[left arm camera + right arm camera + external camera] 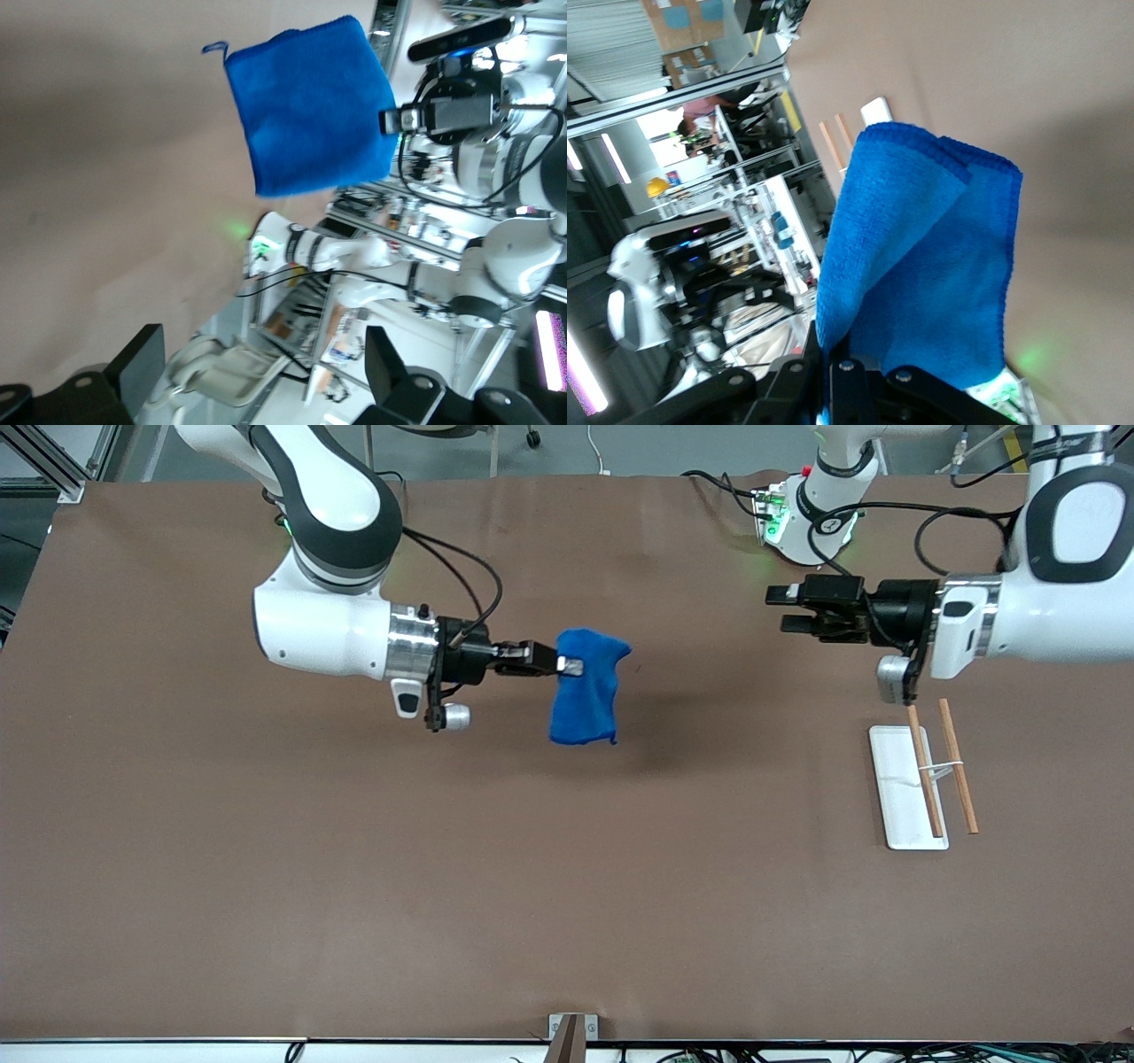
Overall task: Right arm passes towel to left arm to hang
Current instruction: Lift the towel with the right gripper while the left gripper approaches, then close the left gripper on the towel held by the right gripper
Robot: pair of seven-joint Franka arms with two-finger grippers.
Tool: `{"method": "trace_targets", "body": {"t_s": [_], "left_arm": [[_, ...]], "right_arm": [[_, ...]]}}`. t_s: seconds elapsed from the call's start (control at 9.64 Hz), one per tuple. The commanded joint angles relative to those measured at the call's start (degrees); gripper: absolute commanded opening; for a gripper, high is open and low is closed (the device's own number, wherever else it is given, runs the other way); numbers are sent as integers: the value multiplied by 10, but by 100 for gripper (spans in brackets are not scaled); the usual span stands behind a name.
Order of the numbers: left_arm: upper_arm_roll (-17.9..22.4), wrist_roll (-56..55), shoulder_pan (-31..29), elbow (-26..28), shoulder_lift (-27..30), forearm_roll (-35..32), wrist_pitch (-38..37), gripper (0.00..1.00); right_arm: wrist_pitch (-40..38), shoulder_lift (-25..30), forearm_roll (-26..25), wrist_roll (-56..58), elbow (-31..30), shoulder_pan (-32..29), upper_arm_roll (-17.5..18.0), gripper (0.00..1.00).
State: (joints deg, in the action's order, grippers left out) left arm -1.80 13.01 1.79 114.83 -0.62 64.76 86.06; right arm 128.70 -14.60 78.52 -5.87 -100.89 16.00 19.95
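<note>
The blue towel (585, 688) hangs folded in the air over the middle of the table, pinched at its upper edge by my right gripper (567, 664), which is shut on it. It fills the middle of the right wrist view (921, 266), clamped between the fingers (864, 376). My left gripper (784, 609) is open and empty, held level over the table toward the left arm's end, pointing at the towel with a wide gap between them. The left wrist view shows the towel (310, 106) and the right gripper (399, 118) ahead of its spread fingers (142, 363).
A white rack tray (904, 788) with two wooden rods (959, 778) lies on the brown table toward the left arm's end, below the left wrist. A small metal bracket (571, 1032) sits at the table's front edge.
</note>
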Motion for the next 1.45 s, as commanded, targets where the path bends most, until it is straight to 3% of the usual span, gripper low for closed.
{"method": "trace_targets", "body": {"t_s": [0.0,0.31,0.73,0.93,1.14,1.24,1.35], "left_arm": [[-12,57,3,61,-16,87,38,100],[-65,104,3,105,-14,180,121,100],[-130,161,3,125,-7,328,242,97],[-147,178,3,147,0,337,249,96],[-153,210,3,163,9,394,254,94],[-154,213,1,163,17,412,263,91],[-153,214,-2,163,21,438,263,81]], "right_arm": [[1,-8,102,21,22,12,5,0],[1,-8,234,104,23,36,5,0],[1,-8,290,108,26,47,5,0],[1,-8,296,118,28,49,5,0],[1,-8,296,119,31,49,5,0],[1,-8,296,121,30,50,5,0],[1,-8,296,121,30,50,5,0]]}}
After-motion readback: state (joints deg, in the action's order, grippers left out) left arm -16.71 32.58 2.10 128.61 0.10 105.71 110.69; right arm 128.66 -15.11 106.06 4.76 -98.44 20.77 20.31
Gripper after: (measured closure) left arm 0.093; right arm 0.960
